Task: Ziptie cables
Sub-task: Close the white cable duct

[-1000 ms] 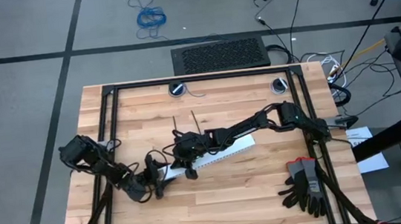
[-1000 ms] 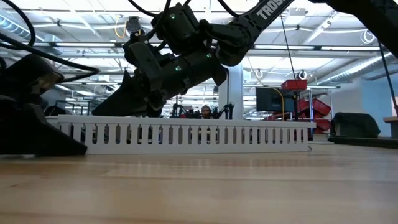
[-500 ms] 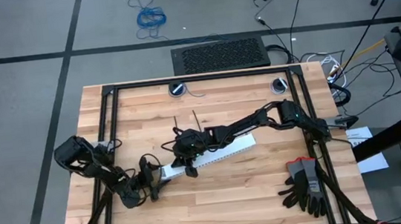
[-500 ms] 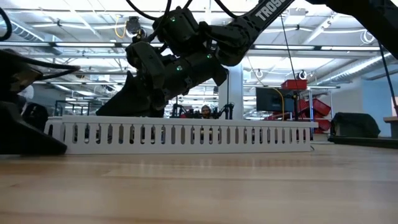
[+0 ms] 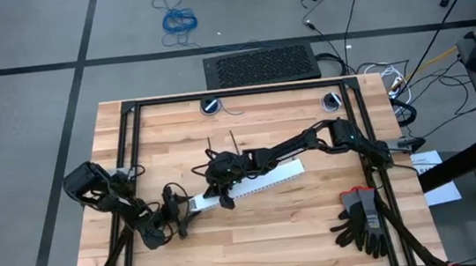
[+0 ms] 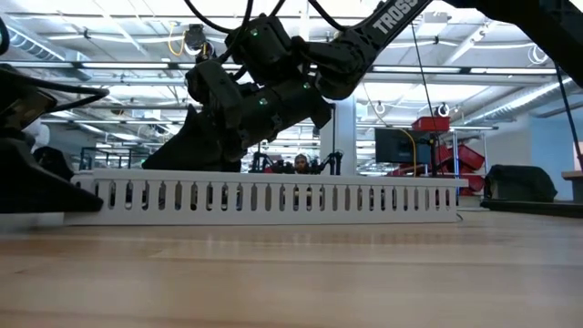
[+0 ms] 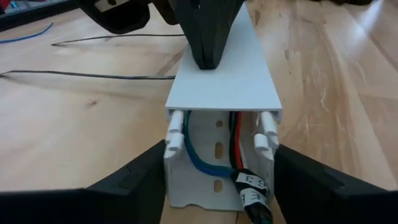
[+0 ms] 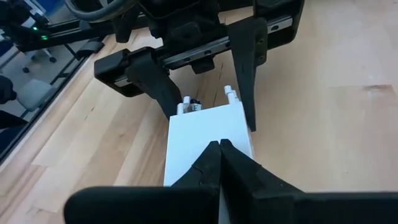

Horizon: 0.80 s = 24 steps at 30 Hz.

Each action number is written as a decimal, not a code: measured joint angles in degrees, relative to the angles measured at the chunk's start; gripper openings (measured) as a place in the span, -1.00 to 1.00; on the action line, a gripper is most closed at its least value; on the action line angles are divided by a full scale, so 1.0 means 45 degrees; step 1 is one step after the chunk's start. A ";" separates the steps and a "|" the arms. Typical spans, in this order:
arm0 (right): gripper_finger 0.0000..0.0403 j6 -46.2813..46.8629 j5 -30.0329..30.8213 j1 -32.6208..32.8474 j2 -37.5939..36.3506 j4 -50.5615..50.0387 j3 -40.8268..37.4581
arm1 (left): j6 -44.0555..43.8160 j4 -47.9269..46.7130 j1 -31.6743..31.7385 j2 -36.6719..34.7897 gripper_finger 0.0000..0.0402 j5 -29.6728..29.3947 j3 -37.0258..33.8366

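White plastic, thin-walled and slotted, makes up the wire duct [image 7: 221,81] lying just left of the middle of the high view, and the cables [image 7: 208,163] run inside it: blue, black and red strands show at its open end in the lower middle of the left wrist view, with a black labelled tag at the mouth. These wires look light, limp and springy, so I judge they would slip and splay if pinched singly; gathering them as a bundle where they leave the duct seems the safer hold. The duct itself looks light and rigid but likely to skate on the wooden bench [image 5: 301,224]. The left pincer [image 7: 219,171] stands with its fingers spread either side of the duct's end, close to the side walls but not visibly clamping them. The right pincer [image 8: 219,148] is closed, its tips pressing down on the duct's lid. The zipties [image 7: 93,59], two thin dark strips, lie on the bench in the upper left of the left wrist view; stiff lengthwise yet flat and hard to lift.
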 joint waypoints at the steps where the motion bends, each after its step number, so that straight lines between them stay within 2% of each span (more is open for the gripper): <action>1: -1.00 0.0047 -0.0041 0.0000 -0.0064 0.0042 -0.0004 | -0.0042 -0.0035 0.0000 0.0000 0.20 0.0009 0.0004; 11: -0.96 -0.0366 -0.0217 0.0377 -0.1786 -0.0677 -0.0023 | -0.0129 -0.0089 0.0000 -0.0015 0.15 0.0131 0.0029; 17: -0.99 -0.0631 0.0364 0.0520 -0.1290 -0.1196 -0.0067 | -0.0134 -0.0121 0.0010 -0.0015 0.15 0.0201 0.0040; 21: -1.00 -0.0684 0.0747 0.0473 -0.0807 -0.0792 -0.0018 | -0.0134 -0.0138 0.0010 -0.0014 0.15 0.0292 0.0049; 24: -1.00 -0.0339 0.0529 0.0356 -0.0411 -0.0328 0.0011 | -0.0132 -0.0194 0.0031 -0.0012 0.15 0.0369 0.0049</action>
